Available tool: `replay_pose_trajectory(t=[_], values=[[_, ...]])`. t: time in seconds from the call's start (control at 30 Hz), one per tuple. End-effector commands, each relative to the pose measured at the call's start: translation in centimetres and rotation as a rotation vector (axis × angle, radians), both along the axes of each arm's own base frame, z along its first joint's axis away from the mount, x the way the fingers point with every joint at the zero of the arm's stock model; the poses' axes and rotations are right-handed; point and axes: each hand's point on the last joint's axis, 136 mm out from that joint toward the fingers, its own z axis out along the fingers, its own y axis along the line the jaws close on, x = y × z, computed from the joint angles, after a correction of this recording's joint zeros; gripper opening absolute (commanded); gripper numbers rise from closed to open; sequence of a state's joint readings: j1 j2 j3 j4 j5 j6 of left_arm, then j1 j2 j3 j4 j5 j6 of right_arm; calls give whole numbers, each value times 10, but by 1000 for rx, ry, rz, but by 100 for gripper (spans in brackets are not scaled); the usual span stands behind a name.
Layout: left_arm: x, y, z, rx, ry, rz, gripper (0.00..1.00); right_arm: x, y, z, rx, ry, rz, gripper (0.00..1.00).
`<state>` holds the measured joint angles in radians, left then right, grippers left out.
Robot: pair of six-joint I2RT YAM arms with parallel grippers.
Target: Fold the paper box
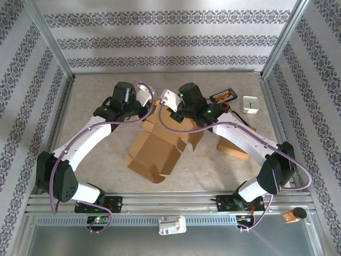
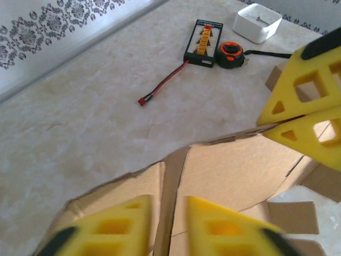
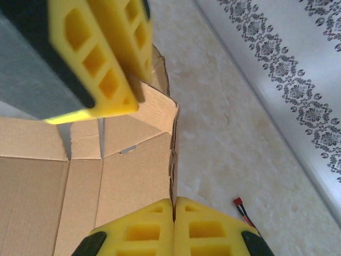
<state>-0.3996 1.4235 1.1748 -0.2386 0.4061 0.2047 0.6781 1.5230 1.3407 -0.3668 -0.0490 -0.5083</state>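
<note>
Top external, arms (image 1: pixel 90 133) arched over paper box (image 1: pixel 157 152), right jaws pinching wall

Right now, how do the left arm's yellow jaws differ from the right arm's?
The left gripper has parted jaws; the right gripper has them pressed shut. The left gripper clamps nothing plainly, while the right gripper pinches an edge of the brown cardboard box. Both are yellow with cut-out holes and sit at the box.
</note>
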Motion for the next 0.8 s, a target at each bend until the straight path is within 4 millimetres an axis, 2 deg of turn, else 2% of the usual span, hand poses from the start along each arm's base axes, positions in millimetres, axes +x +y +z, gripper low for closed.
replay_pose_trajectory(t=[0.0, 0.2, 0.27, 0.37, 0.5, 0.57, 0.67, 0.77], values=[[2, 3, 31, -73, -97, 62, 43, -8, -9, 17, -29, -35, 69, 0], [-19, 39, 38, -222, -77, 269, 46, -10, -25, 17, -95, -81, 133, 0], [-24, 57, 33, -331, -21, 387, 48, -13, -25, 13, -123, -107, 160, 0], [-31, 77, 13, -551, 154, 583, 45, -11, -27, -1, -212, -190, 178, 0], [-46, 55, -12, -783, 324, 518, 45, -7, -34, -24, -330, -236, 194, 0], [-54, 41, -27, -815, 363, 451, 43, -6, -36, -35, -370, -258, 200, 0], [-68, 19, -57, -641, 383, 406, 34, -3, -37, -45, -403, -296, 202, 0], [-80, 5, -85, -434, 357, 425, 31, 1, -39, -50, -429, -321, 187, 0]])
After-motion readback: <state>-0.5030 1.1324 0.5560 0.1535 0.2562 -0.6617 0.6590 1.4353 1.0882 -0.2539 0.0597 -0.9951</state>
